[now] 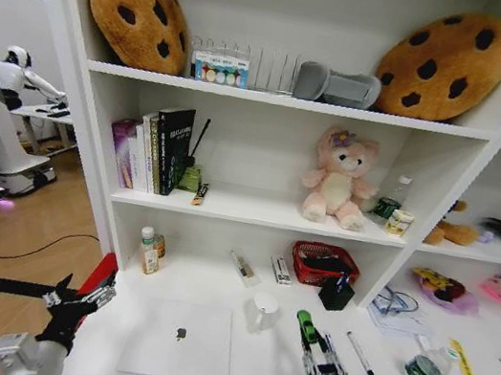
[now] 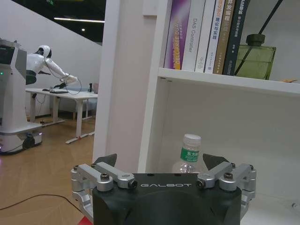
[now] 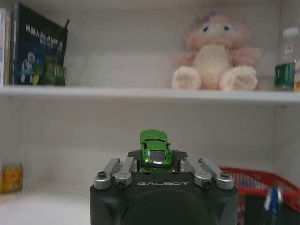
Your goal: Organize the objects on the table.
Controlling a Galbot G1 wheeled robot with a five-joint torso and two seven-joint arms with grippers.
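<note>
One glossy green toy car (image 3: 154, 149) is clamped in the right gripper (image 1: 306, 329) above the worktop's (image 1: 276, 372) front edge. One flat silver laptop (image 1: 179, 340) is seen near that edge, one black pen (image 1: 362, 357) beside. The left gripper (image 1: 85, 299) is spread wide, nothing held, off the left front corner.

- light was bright and even across the white shelf unit (image 1: 285, 99), with soft shadows under each board.
- the head view was wide, with nearly straight shelf edges.
- ceiling strip lights (image 2: 78, 20) glowed at upper left of the left wrist frame.
- the pink plush (image 3: 214, 54) looked soft, out of focus.
</note>
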